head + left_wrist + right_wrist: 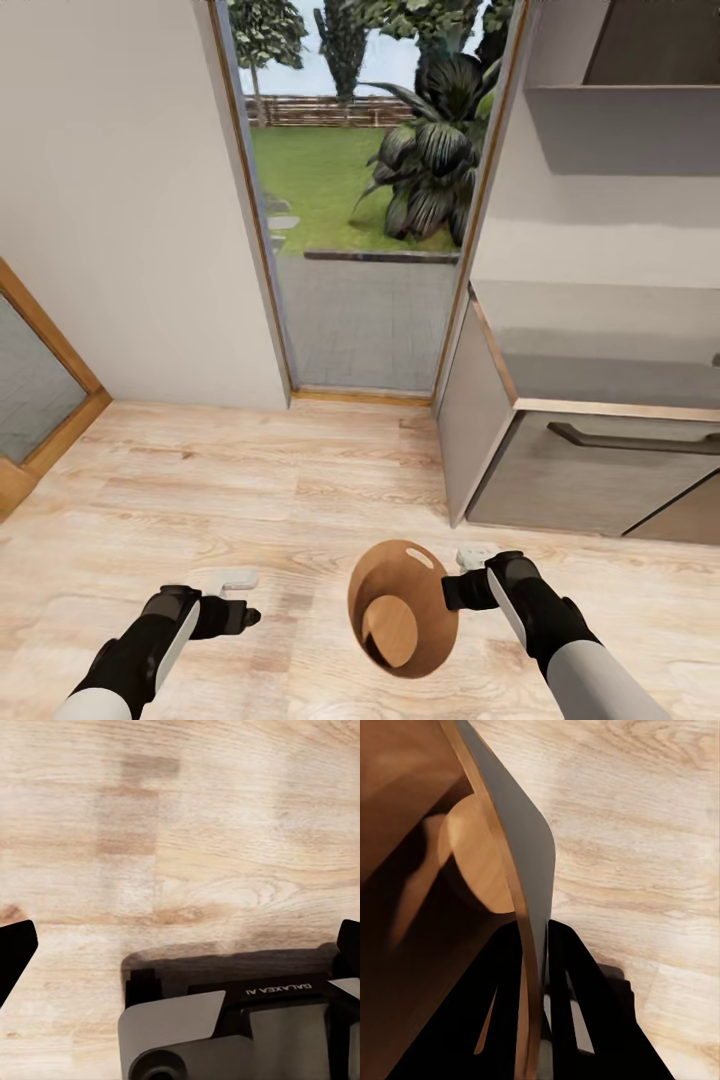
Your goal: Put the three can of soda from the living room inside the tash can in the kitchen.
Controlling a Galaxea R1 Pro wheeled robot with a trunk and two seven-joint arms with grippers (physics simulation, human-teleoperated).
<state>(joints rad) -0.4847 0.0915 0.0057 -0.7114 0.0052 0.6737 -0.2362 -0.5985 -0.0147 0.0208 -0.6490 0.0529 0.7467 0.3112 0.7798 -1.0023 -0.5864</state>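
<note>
Two black-and-white arms reach into the head view from the bottom edge over a pale wood floor. At about 5 o'clock, the right gripper holds the tash can by its rim; the copper-brown bin is tilted so its open mouth faces up toward the camera, showing a lighter round bottom inside and an oval handle hole near the rim. At about 7 o'clock, the left gripper hangs over bare floor, well apart from the bin; from here I cannot tell how its fingers stand. At 12 o'clock a wood-framed glass door looks out on grass and a large dark plant. A grey cabinet with a drawer handle stands at 3 o'clock, and a second wood-framed glass panel sits at 9 o'clock. In the left wrist view, the left gripper's two dark fingers are spread wide at opposite edges, with wood floor and part of the robot's own grey-and-black body between them. In the right wrist view, the right gripper's dark fingers pinch the thin wall of the tash can, one on each side of the rim, with floor beyond.
</note>
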